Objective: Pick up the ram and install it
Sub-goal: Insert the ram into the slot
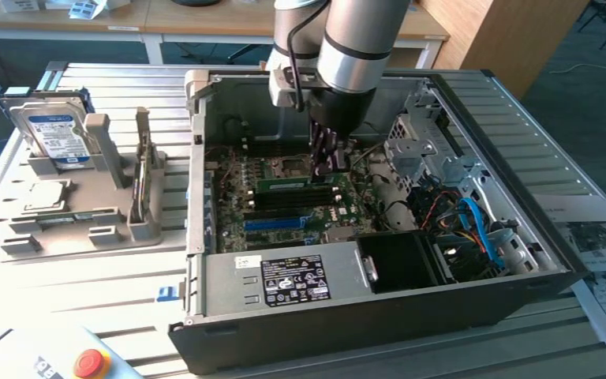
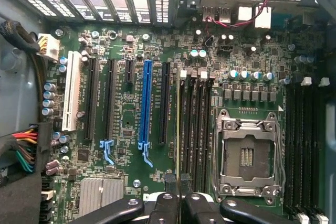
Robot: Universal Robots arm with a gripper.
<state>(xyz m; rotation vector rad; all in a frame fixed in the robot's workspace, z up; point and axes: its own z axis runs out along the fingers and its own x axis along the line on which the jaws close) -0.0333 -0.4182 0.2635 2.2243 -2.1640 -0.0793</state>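
The arm reaches down into the open computer case (image 1: pixel 555 260), which lies on its side on the slatted metal table (image 1: pixel 103 284). The gripper (image 1: pixel 327 174) is low over the motherboard (image 1: pixel 282 217), near the middle of the case. Its fingers (image 2: pixel 167 204) are clenched on the ram (image 1: pixel 293 183), pinching the thin stick by its top edge.

The ram stands on edge along the bank of black memory slots (image 2: pixel 197 124), in line with the slot at the side of the bank nearest the long blue slot (image 2: pixel 145 103). I cannot tell whether it is pressed fully home. In the wrist view the ram (image 2: pixel 178 129) shows as a thin pale-green line running away from the gripper (image 2: pixel 180 203). The empty processor socket (image 2: pixel 247 156), with its metal frame, lies just beside the bank on the other side. A second bank of black slots (image 2: pixel 304 140) lies beyond the socket.

At the near edge of the case sits the power supply (image 1: pixel 282 280) with its black label, and blue cables (image 1: pixel 476 225) run along the case's edge at the exterior view's right.

On the table, toward the exterior view's left edge, a grey holder (image 1: pixel 98 225) carries a hard drive (image 1: pixel 56 134) standing upright and a square silver processor (image 1: pixel 45 195) lying flat. A red button (image 1: pixel 91 363) is at the table's near corner on that side, and printed sheets (image 1: pixel 598 253) lie at the opposite edge.
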